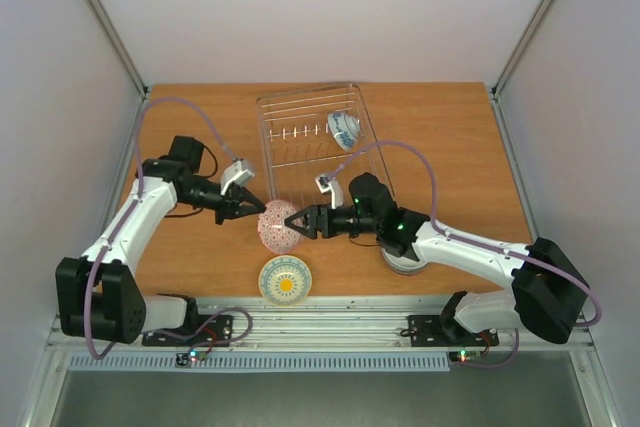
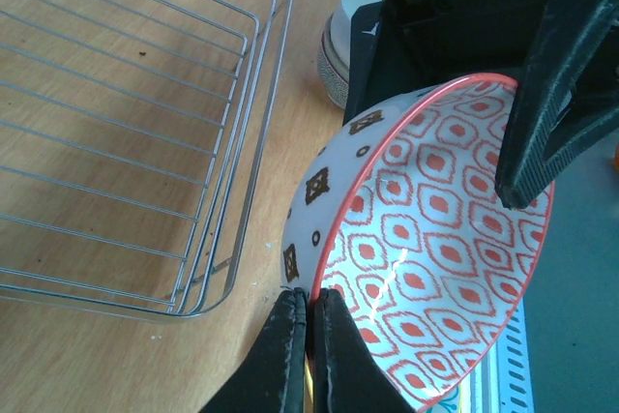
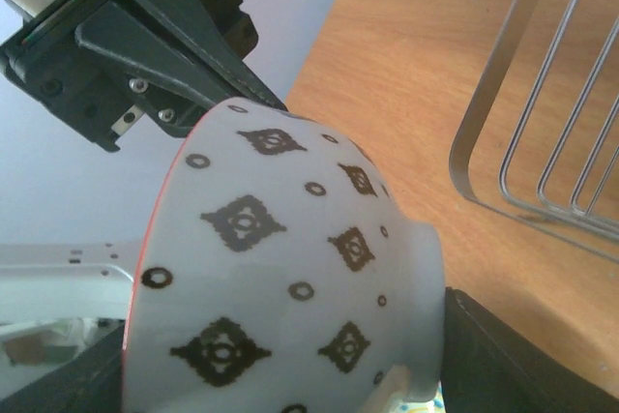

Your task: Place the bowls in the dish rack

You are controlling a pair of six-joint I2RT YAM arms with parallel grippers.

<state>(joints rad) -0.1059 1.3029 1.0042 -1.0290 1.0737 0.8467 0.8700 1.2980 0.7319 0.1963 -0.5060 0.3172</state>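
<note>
Loading is barely begun: one blue-and-white patterned ceramic bowl point(image 1: 343, 129) lies in the silver wire dish rack point(image 1: 300, 152) at the wooden table's point(image 1: 450, 147) 12 o'clock.

Just off the rack's 7 o'clock corner, the left gripper point(image 1: 252, 211) pinches the rim of a white bowl with dark diamonds and a red-patterned inside point(image 1: 277, 227), tipped on its side. The right gripper point(image 1: 303, 221) has its jaws spread astride the same bowl; whether they press it cannot be told.

A pale green, yellow-centred bowl point(image 1: 285, 280) waits at that bowl's 6 o'clock. A grey-white bowl point(image 1: 405, 259) waits at its 4 o'clock, under the right arm.

No writing is legible.

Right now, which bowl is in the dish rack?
The blue-and-white bowl: it alone sits inside the dish rack; the red-patterned bowl is outside.
</note>
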